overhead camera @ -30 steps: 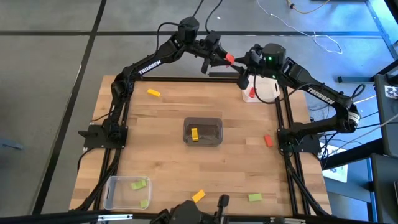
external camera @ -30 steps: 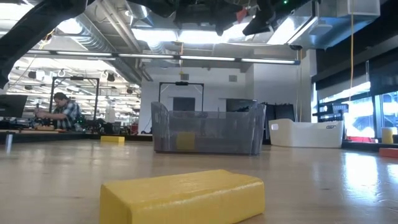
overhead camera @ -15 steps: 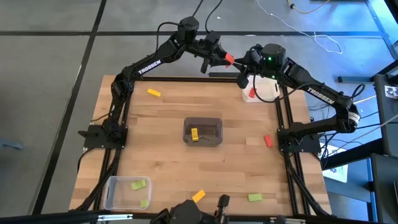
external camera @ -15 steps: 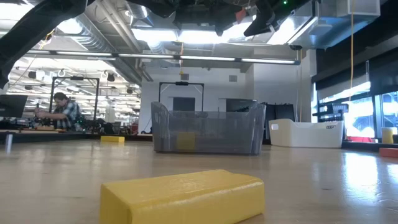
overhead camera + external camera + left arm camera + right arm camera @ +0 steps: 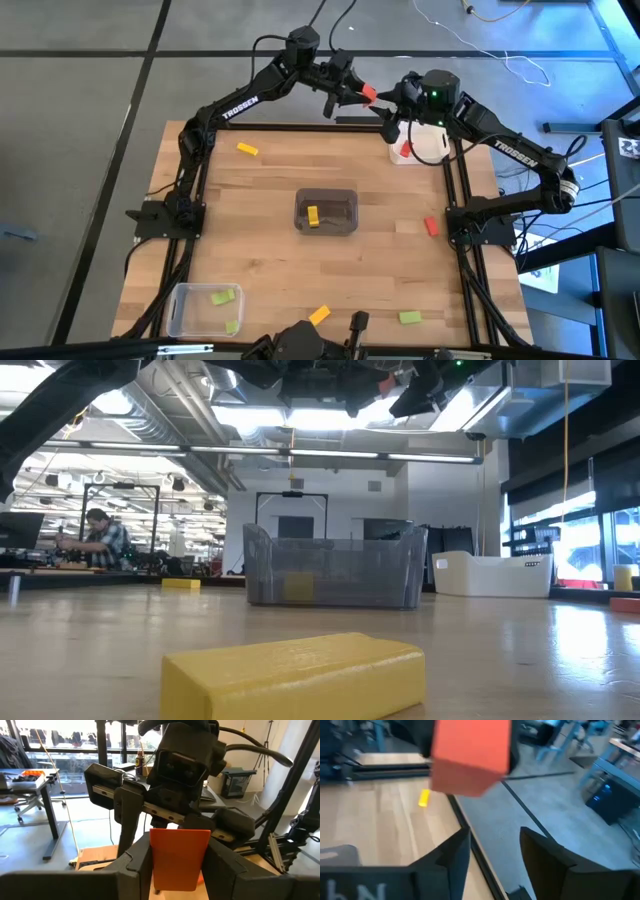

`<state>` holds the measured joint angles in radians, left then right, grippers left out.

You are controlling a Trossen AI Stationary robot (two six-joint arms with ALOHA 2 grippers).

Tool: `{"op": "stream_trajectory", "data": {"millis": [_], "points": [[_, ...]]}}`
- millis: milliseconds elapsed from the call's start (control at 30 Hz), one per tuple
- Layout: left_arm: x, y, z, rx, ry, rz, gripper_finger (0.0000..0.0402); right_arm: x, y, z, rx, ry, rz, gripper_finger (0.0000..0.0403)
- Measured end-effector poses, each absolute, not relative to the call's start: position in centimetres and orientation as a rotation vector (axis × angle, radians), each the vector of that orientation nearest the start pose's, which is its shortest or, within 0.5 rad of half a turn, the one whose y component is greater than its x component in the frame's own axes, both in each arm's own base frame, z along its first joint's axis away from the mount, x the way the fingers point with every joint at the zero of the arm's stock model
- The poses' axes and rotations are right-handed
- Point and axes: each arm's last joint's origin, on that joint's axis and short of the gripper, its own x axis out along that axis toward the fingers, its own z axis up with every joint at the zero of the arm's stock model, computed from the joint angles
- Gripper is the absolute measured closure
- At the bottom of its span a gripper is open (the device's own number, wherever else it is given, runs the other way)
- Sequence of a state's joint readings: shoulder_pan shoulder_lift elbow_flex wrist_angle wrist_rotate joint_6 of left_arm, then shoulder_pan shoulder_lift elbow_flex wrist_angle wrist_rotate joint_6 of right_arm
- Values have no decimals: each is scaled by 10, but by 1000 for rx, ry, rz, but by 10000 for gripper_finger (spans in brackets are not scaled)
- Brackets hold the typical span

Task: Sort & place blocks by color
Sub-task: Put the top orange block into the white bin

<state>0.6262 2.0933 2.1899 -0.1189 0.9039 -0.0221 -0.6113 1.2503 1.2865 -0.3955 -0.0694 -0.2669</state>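
My left gripper is raised over the table's far edge and is shut on a red block. The same gripper and block show in the left wrist view. My right gripper faces it from the right, open. Its fingers stand short of the red block and do not touch it. Loose blocks lie flat on the table: yellow, yellow, green and red. My left gripper pinches the red block between its two fingers at the block's near end. The fingers come roughly level from the table's left. The block is lifted clear, high above the table, and its free end sticks out past the fingertips toward my right gripper.
A grey bin at the table's middle holds a yellow block. A white bin at the far right corner holds a red block. A clear bin at the near left holds green blocks. A person sits far off.
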Motion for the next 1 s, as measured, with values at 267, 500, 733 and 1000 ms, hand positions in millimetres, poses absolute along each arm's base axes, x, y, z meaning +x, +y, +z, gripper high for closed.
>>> {"op": "stream_trajectory", "data": {"millis": [267, 500, 733, 1000], "points": [[399, 260, 414, -31, 19, -279, 283, 226, -152, 396, -130, 316, -393, 213], [399, 260, 414, -28, 17, -284, 283, 226, -152, 397, -103, 296, -395, 213], [399, 260, 413, -12, 18, -287, 283, 226, -151, 397, -47, 279, -362, 213], [398, 261, 411, -6, 36, -278, 283, 227, -150, 398, -41, 267, -322, 213]]}}
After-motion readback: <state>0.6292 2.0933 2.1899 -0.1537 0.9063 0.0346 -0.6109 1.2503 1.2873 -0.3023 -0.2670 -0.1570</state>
